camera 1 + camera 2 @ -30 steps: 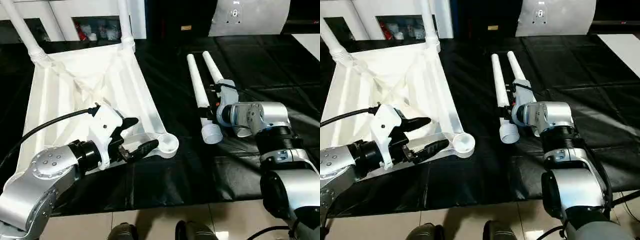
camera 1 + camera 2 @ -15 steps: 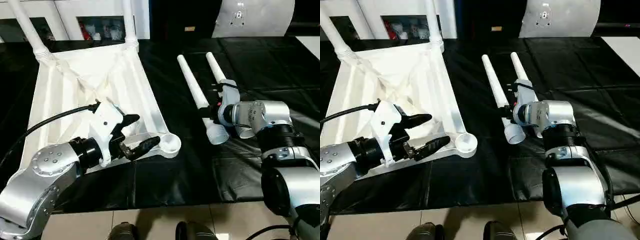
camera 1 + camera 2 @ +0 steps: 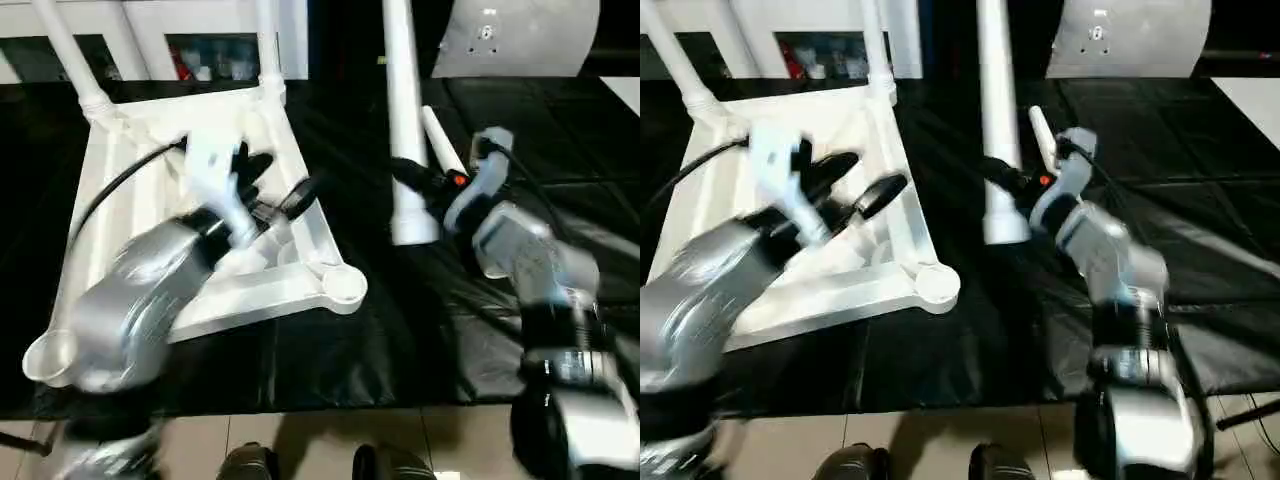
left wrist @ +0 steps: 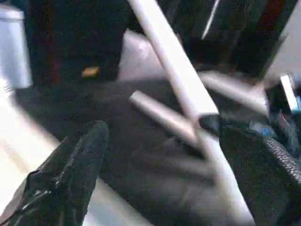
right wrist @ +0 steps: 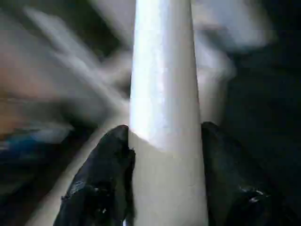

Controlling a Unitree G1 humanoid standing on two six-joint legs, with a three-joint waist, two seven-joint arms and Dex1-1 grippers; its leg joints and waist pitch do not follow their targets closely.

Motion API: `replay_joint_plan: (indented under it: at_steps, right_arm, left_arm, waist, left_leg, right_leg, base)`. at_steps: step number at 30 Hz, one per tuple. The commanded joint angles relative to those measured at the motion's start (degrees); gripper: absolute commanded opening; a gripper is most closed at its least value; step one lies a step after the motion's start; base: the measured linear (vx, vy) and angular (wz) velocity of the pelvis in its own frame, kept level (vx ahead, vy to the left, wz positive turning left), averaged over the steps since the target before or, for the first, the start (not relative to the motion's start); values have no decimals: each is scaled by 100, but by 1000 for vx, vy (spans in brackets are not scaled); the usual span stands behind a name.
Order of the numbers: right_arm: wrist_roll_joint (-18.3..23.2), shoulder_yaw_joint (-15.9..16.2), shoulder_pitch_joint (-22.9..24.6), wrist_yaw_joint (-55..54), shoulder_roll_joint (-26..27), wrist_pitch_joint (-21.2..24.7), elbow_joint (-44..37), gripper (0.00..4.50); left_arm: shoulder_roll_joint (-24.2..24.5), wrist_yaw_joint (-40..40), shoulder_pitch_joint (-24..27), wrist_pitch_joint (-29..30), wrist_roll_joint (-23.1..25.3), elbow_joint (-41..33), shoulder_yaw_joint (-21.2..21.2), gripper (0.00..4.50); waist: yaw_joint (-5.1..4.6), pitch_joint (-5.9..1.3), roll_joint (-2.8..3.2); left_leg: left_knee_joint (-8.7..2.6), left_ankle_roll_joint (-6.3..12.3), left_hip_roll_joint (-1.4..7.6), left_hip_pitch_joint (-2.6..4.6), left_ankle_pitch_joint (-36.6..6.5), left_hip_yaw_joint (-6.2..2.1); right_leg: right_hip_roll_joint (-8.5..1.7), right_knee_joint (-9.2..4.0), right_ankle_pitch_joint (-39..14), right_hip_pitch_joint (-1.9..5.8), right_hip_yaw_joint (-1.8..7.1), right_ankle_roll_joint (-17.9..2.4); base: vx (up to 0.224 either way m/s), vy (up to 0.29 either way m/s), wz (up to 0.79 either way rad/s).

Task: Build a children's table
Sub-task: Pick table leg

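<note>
The white table top (image 3: pixel 250 300) lies upside down on the left, ribbed side up. Two legs (image 3: pixel 65 50) (image 3: pixel 268 45) stand in its far corner sockets; the near right socket (image 3: pixel 345 285) has nothing in it. My right gripper (image 3: pixel 412 178) is shut on a third leg (image 3: pixel 403 100), held upright above the mat right of the top; the right wrist view shows that leg (image 5: pixel 164 70) between both fingers. A fourth leg (image 3: pixel 440 135) lies on the mat behind it. My left gripper (image 3: pixel 285 172) hovers open over the top's right rim, holding nothing.
A black mat (image 3: pixel 400 330) covers the work table under everything. A white cabinet with glass doors (image 3: pixel 200 50) stands at the back and a grey panel (image 3: pixel 520 35) at the back right. Dark shoes (image 3: pixel 250 465) show at the near edge on the tiles.
The right gripper has lifted the leg off the mat and swung it upright. The left gripper has risen from the near socket corner and moved farther up over the top's right rim.
</note>
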Motion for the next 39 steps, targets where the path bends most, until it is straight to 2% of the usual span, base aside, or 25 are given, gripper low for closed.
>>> replay_joint_plan:
  at_steps: [1,2,3,6,8,9,12,19,23,24,27,30,32,33,36,39]
  right_arm:
    - [351,30,46,353,-92,104,-443,185]
    - [372,43,61,361,-93,102,-465,184]
    - [565,99,141,446,-100,220,-612,184]
    - [615,216,273,660,-119,247,-807,184]
    - [579,228,298,719,-110,260,-859,184]
    - [611,227,324,741,-118,302,-917,184]
    - [774,246,376,780,-147,393,-1062,184]
    - [898,348,422,867,-213,439,-1203,184]
    - [1106,441,524,1074,-244,585,-1453,184]
    - [1260,478,592,1233,-281,710,-1541,184]
    - [1392,540,685,1422,-347,830,-1621,184]
    - [1402,603,747,1508,-392,884,-1654,184]
    - [1409,619,774,1515,-404,890,-1665,184]
    - [1442,649,829,1535,-437,921,-1694,184]
    - [1463,736,908,1602,-516,966,-1751,184]
    - [1438,780,936,1636,-545,992,-1773,184]
  left_arm:
    - [-72,59,-119,52,-218,129,137,450]
    - [-83,52,-134,71,-241,138,143,450]
    - [-167,-59,-246,193,-453,180,168,450]
    - [-425,-119,-437,248,-772,231,272,450]
    - [-575,-104,-546,283,-1012,252,388,450]
    - [-639,-99,-612,327,-1159,277,457,450]
    - [-721,-144,-747,359,-1450,343,524,450]
    - [-762,-133,-785,506,-1648,329,560,450]
    - [-722,-29,-800,525,-1667,466,523,450]
    - [-727,-11,-825,564,-1721,573,552,428]
    - [-755,-77,-838,642,-1910,700,630,422]
    - [-764,-310,-826,662,-2158,727,716,422]
    - [-774,-395,-823,702,-2314,721,772,422]
    - [-763,-616,-815,780,-2666,671,865,422]
    - [-683,-907,-764,972,-3147,581,894,422]
    - [-647,-989,-738,1050,-3246,561,874,422]
  waist:
    - [27,-612,-35]
    - [38,-617,-34]
    - [27,-594,-35]
    - [53,-573,-43]
    - [53,-584,-42]
    - [43,-562,-64]
    - [39,-551,-65]
    - [37,-553,-79]
    - [35,-557,-80]
    - [33,-551,-89]
    - [52,-564,-71]
    - [46,-586,-47]
    - [47,-582,-56]
    - [54,-581,-45]
    - [65,-568,-49]
    - [56,-567,-49]
  left_leg:
    - [-328,796,335,-19,383,-43]
    - [-321,801,336,-5,369,-37]
    - [-325,741,311,-17,307,-28]
    - [-328,648,292,-19,228,-9]
    - [-336,623,308,-18,254,-27]
    - [-338,587,301,-26,219,-15]
    - [-347,630,305,-32,256,-30]
    - [-342,708,294,-46,366,-28]
    - [-343,764,296,-41,405,-35]
    - [-347,772,294,-35,402,-32]
    - [-345,781,303,-24,427,-36]
    - [-347,826,334,-17,529,-60]
    - [-347,835,334,-21,516,-54]
    - [-344,824,330,-25,497,-53]
    - [-355,779,326,-23,396,-44]
    - [-361,732,328,-19,322,-46]
  right_leg:
    - [-588,-373,-51,463,294,-1444]
    - [-597,-384,-111,447,293,-1448]
    - [-603,-426,-447,444,290,-1404]
    - [-585,-491,-839,427,293,-1290]
    - [-592,-479,-840,427,286,-1295]
    - [-593,-494,-900,419,288,-1280]
    - [-588,-504,-907,411,283,-1205]
    - [-590,-511,-933,411,274,-1108]
    - [-593,-516,-951,416,269,-1048]
    - [-579,-526,-979,407,268,-1027]
    - [-587,-529,-971,400,263,-1059]
    - [-596,-491,-679,395,248,-1177]
    - [-612,-489,-618,405,253,-1224]
    - [-619,-488,-610,410,256,-1256]
    - [-619,-505,-726,408,258,-1281]
    - [-609,-513,-832,408,255,-1252]
  base:
    - [0,0,0]
    - [0,0,0]
    - [0,0,0]
    - [0,0,0]
    - [0,0,0]
    - [0,0,0]
    - [0,0,0]
    - [0,0,0]
    - [0,0,0]
    - [0,0,0]
    - [0,0,0]
    - [0,0,0]
    - [0,0,0]
    - [0,0,0]
    - [0,0,0]
    - [0,0,0]
